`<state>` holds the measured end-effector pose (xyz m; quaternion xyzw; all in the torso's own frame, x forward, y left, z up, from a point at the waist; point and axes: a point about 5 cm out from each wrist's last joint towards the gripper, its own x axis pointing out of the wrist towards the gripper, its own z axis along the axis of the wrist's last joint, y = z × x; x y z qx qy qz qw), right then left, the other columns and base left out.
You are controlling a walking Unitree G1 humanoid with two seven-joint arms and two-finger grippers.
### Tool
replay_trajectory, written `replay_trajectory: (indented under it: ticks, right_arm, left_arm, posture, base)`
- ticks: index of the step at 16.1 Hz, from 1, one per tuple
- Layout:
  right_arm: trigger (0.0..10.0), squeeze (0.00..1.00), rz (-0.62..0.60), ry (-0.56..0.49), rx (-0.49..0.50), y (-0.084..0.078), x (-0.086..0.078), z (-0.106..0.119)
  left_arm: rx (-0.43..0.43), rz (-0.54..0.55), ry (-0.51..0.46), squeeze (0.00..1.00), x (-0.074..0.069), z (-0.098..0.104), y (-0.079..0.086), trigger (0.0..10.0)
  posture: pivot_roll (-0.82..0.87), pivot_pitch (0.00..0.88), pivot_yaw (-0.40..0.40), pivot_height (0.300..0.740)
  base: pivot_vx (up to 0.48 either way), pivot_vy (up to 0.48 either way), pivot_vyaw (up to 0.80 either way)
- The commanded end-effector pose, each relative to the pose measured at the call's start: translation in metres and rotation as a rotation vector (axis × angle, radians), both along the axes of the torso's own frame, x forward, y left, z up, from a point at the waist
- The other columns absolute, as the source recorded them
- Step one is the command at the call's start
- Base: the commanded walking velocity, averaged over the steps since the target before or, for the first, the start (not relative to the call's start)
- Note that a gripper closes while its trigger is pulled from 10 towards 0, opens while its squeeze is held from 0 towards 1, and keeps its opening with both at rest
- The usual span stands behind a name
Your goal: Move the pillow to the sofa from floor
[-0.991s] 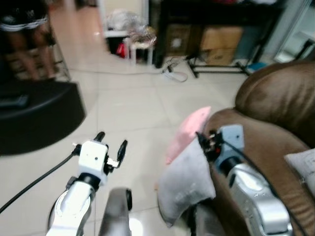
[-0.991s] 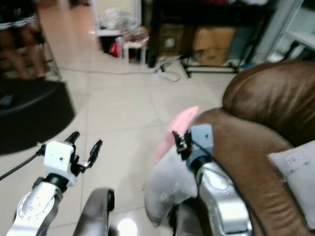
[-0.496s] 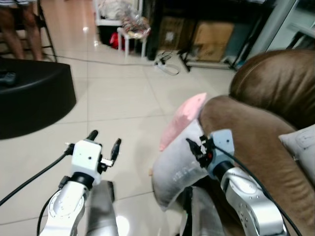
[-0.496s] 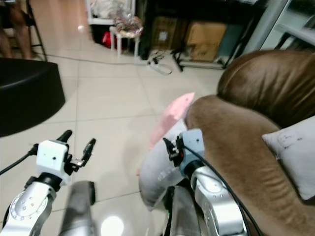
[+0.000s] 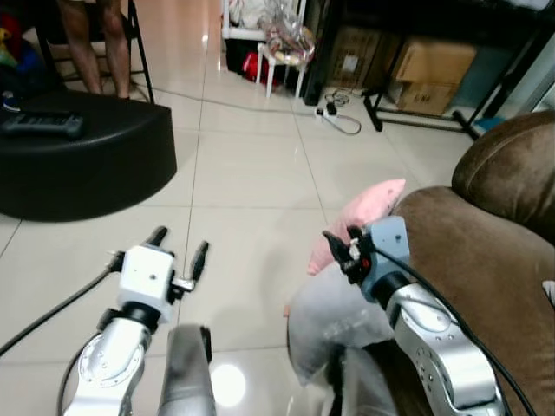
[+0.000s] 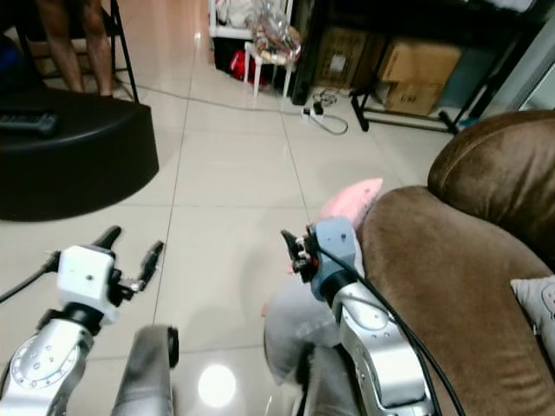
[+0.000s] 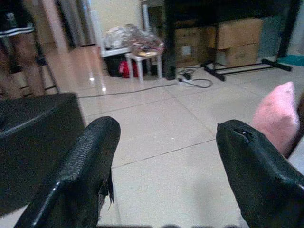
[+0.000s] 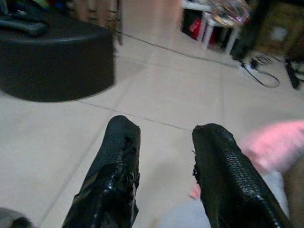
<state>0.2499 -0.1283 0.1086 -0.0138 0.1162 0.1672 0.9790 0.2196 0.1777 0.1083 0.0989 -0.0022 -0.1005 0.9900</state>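
Looking down from your head camera, you see a pink pillow (image 5: 364,218) on the tiled floor (image 5: 251,191), propped against the arm of the brown sofa (image 5: 486,251); a grey pillow (image 5: 334,325) sits lower down, just beside the same arm and touching the pink one. Your right end effector (image 6: 293,251) hovers above the grey pillow, near the pink one — fingers slightly parted, released, nothing between them; in the right wrist view the pink pillow shows blurred just past one finger (image 8: 228,171). Your left end effector (image 5: 178,250) is held out over bare tile, well apart from both pillows, fingers spread wide and grasping nothing; in the left wrist view the pink pillow lies off beside one finger (image 7: 256,180). To the far left stands a round black ottoman (image 5: 78,165) with a dark remote-like object (image 5: 39,126) on top — a person's legs (image 5: 91,43) beside a chair behind it. Further back: a white stool (image 5: 282,74) with a bundle on it, cardboard boxes (image 5: 429,65) under a dark shelf, and a cable with a power strip (image 5: 334,113) on the floor.
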Motion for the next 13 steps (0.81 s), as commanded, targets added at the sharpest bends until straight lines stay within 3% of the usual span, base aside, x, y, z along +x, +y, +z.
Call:
replay_trajectory:
  ticks: [1, 7, 10, 13]
  right_arm:
    - [10.0, 0.0, -0.05, 0.033, -0.031, -0.012, -0.001, -0.006]
    - [10.0, 0.0, -0.064, 0.036, -0.034, -0.016, 0.005, -0.007]
    - [10.0, 0.0, -0.071, 0.046, -0.063, -0.018, 0.008, -0.01]
    - [10.0, 0.0, -0.063, 0.059, -0.024, -0.016, 0.01, -0.01]
  left_arm:
    - [-0.018, -0.031, -0.004, 0.0, 0.001, 0.001, -0.009, 10.0]
    - [-0.018, -0.024, 0.003, 0.0, 0.003, -0.001, -0.01, 10.0]
    - [-0.015, -0.026, 0.001, 0.0, 0.003, -0.001, -0.01, 10.0]
    - [-0.01, -0.03, 0.002, 0.0, 0.005, -0.001, -0.01, 10.0]
  posture:
    - [0.01, 0.0, -0.099, 0.506]
    - [0.01, 0.0, -0.102, 0.506]
    - [0.01, 0.0, -0.101, 0.471]
    - [0.01, 0.0, -0.098, 0.441]
  base:
    - [0.277, 0.0, 0.0]
    - [0.0, 0.0, 0.0]
    - [0.0, 0.0, 0.0]
    - [0.0, 0.0, 0.0]
